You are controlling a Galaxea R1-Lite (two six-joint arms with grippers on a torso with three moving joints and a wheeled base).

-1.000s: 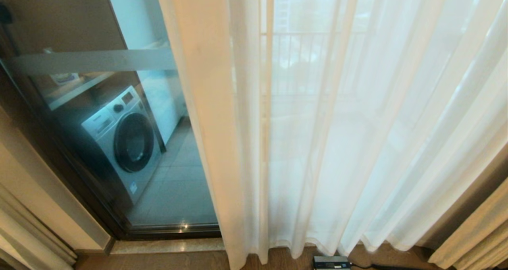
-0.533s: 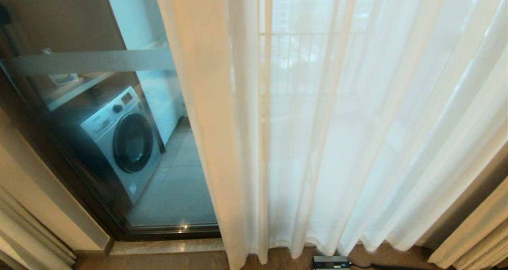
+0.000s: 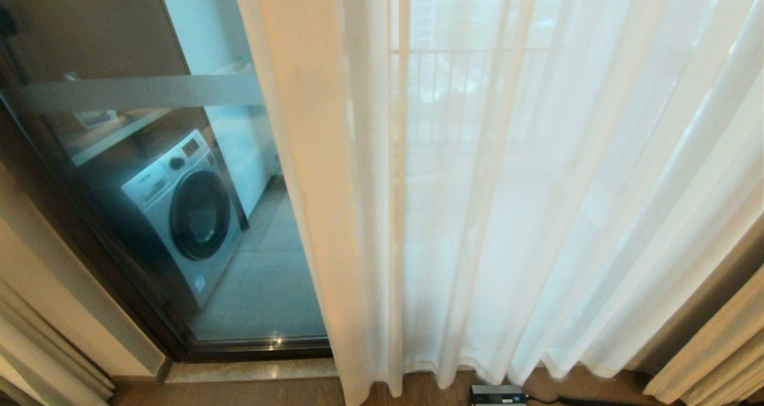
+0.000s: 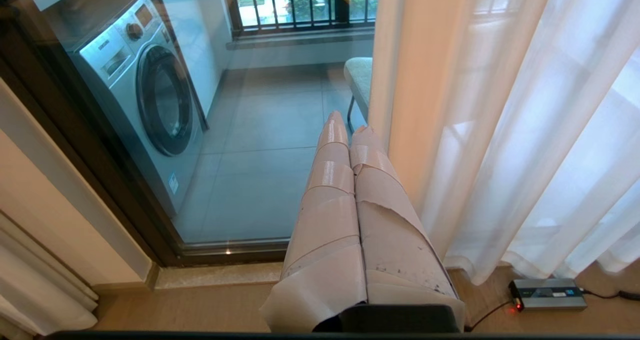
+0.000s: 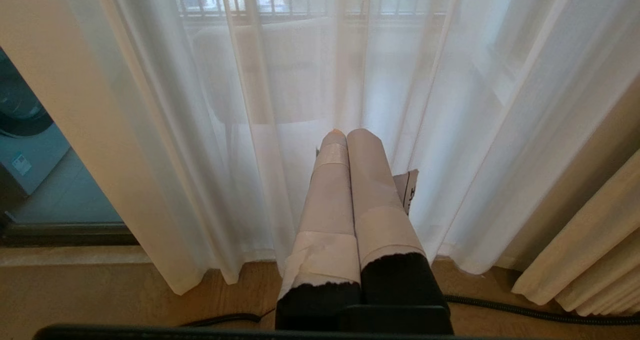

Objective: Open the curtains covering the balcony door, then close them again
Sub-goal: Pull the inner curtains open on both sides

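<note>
We hold both jaws closed and empty, the left gripper before the bare door, the right gripper facing the curtains.

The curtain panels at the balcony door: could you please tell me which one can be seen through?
The thin white sheer panel hanging at the middle and right: the railing shows through it. The thick cream-beige drapes bunched at the far right edge are opaque.
</note>
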